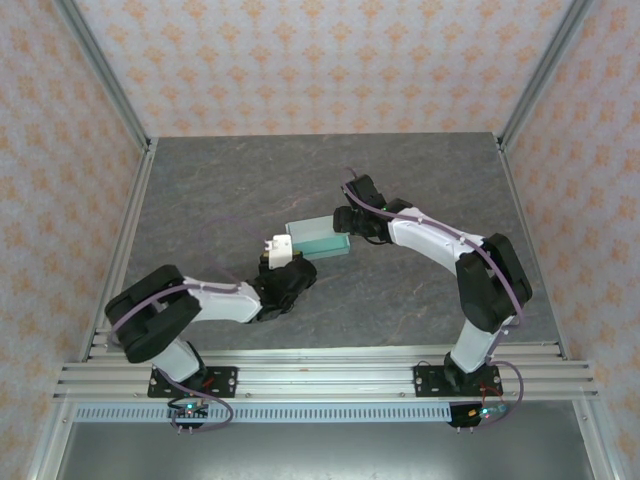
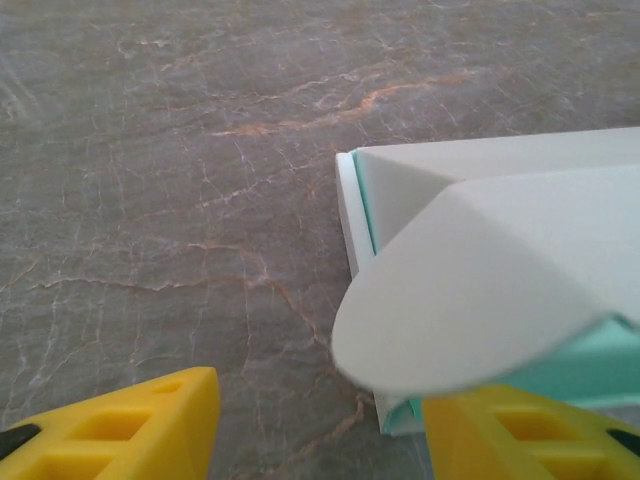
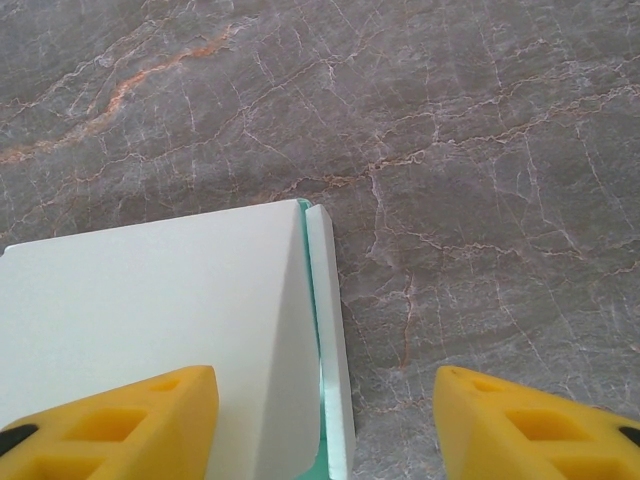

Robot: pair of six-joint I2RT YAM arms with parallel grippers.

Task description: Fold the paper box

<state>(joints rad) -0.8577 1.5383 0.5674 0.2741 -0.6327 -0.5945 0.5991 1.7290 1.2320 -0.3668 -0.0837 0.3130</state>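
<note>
The paper box (image 1: 318, 238) is a small pale mint-teal card box lying in the middle of the table. In the left wrist view a rounded pale flap (image 2: 480, 290) of the box sticks out over my right finger (image 2: 530, 435). My left gripper (image 2: 320, 430) is open at the box's near-left end (image 1: 283, 258), with bare table between its fingers. My right gripper (image 3: 325, 425) is open at the box's far-right end (image 1: 346, 226). Its left finger (image 3: 110, 425) is over the box's pale top panel (image 3: 150, 320), and the panel's edge lies between the jaws, unclamped.
The grey marbled table (image 1: 220, 190) stretches round the box on all sides. Metal frame posts (image 1: 105, 75) and patterned walls (image 1: 320, 60) close in the back and sides. The arms' mounting rail (image 1: 320, 380) runs along the near edge.
</note>
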